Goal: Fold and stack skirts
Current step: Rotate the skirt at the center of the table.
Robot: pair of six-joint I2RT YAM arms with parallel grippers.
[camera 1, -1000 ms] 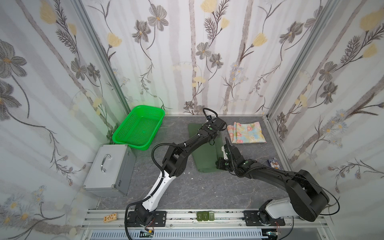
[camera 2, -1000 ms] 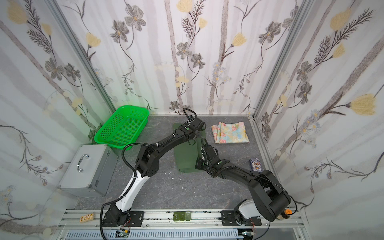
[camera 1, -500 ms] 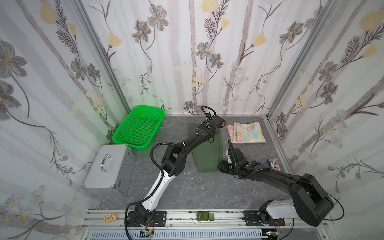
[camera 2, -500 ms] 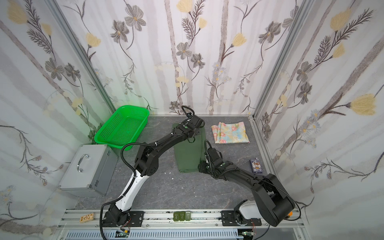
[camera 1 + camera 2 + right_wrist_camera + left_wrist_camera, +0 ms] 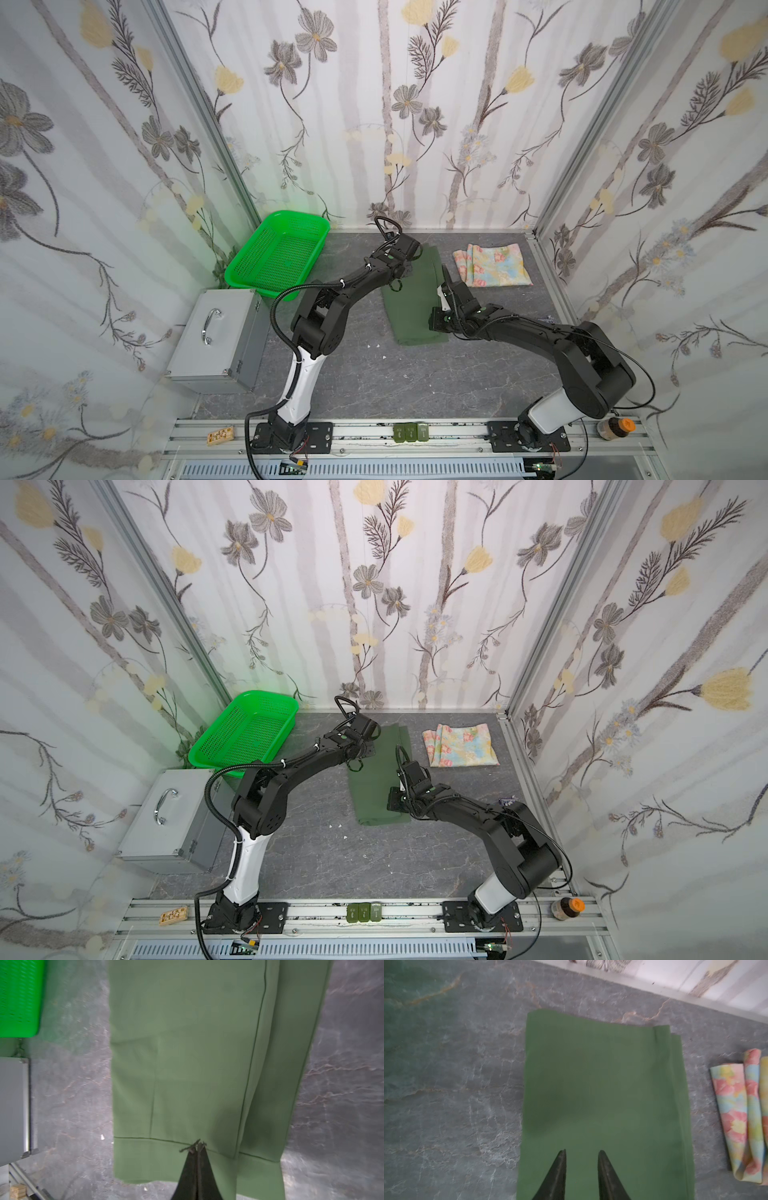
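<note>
Table [image 5: 365, 374]: carried both skirts, the basket and the case, with walls at its left, back and right.
Larger skirt [image 5: 415, 307]: lay flat at mid-table, running from near the back wall toward the front.
Smaller skirt [image 5: 494, 266]: lay at the back right, beside the larger skirt but apart from it.
Basket [image 5: 286, 214]: sat in the back left corner, just behind the case.
Case [image 5: 224, 332]: stood along the left wall.
Left gripper [image 5: 582, 1152]: was over the larger skirt's back part.
Right gripper [image 5: 197, 1146]: was at the larger skirt's right side.
</note>
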